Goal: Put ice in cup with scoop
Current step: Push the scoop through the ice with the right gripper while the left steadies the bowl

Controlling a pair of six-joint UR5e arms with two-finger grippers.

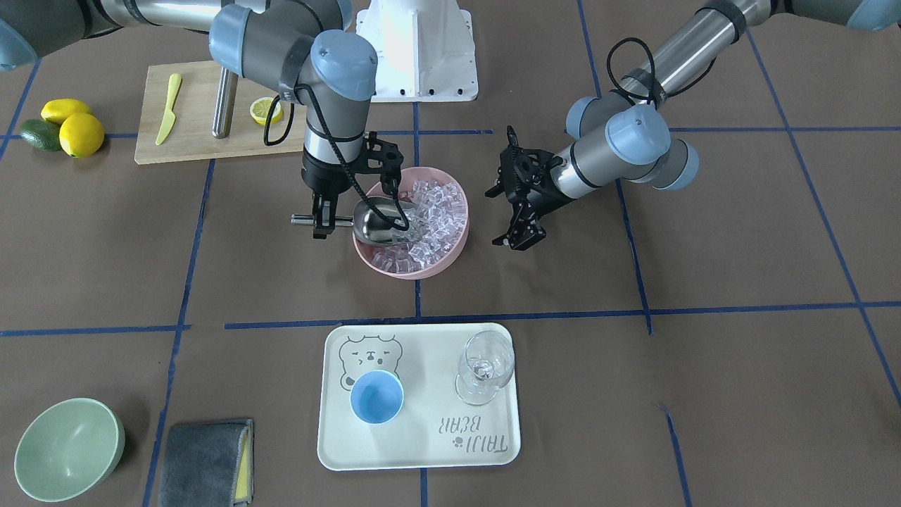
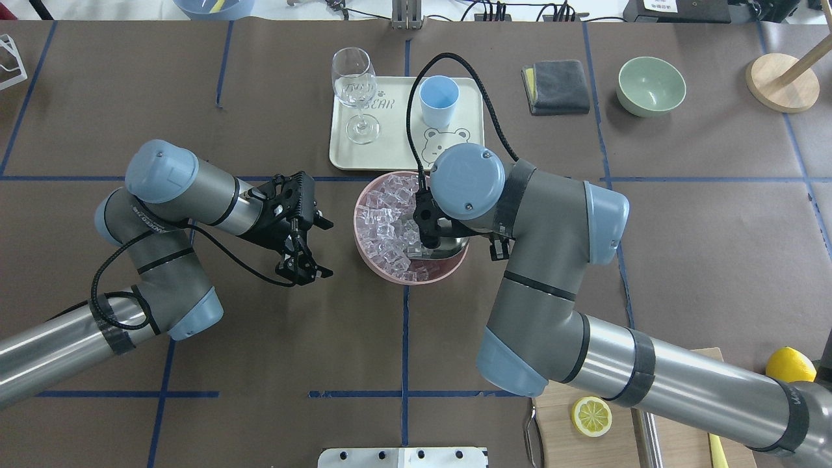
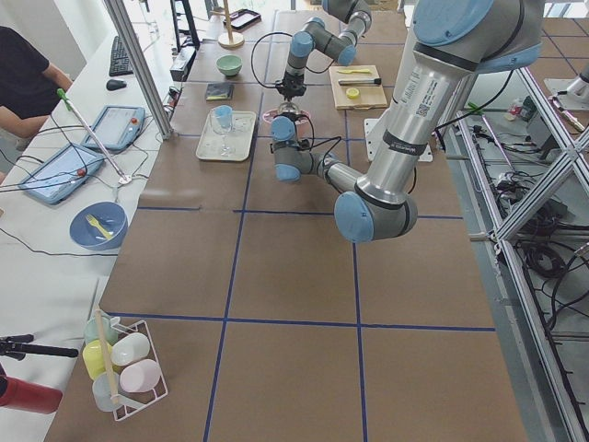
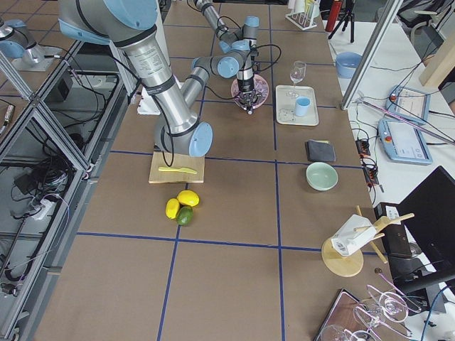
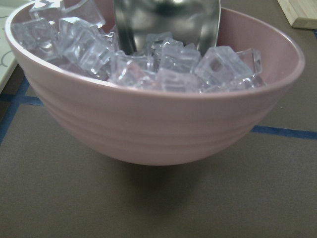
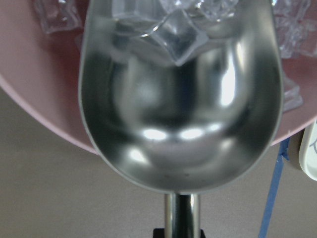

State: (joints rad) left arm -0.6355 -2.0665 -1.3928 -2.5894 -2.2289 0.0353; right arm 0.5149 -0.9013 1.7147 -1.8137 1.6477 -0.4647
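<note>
1. brown paper covers the tabletop (image 1: pixel 704 246), taped off in blue squares, with a pink bowl (image 5: pixel 148 129) at its middle. the ice (image 1: pixel 438 211) is heaped in that bowl. the cup (image 1: pixel 376 396) stands well apart on a pale tray (image 1: pixel 422 352), near a wine glass (image 1: pixel 484 366).
2. the right pincer (image 1: pixel 324 225) is closed on the thin handle of the scoop (image 1: pixel 376 224). the trough lies in the bowl with its mouth against the heap, and several cubes sit at its lip.
3. the left pincer (image 1: pixel 501 217) hangs with its fingers spread wide and grips nothing. it is just beside the bowl and apparently not touching it, though the gap is hard to judge.
4. nothing braces the bowl, so a hard push into the heap could slide it or shove cubes over the rim.
5. the handle is thin and smooth — a loaded trough could twist in the grip and spill on the way across.
6. the cup's mouth looks narrower than the scoop's, so a quick tip would likely scatter cubes onto the tray.
7. a low approach could knock the wine glass over.
</note>
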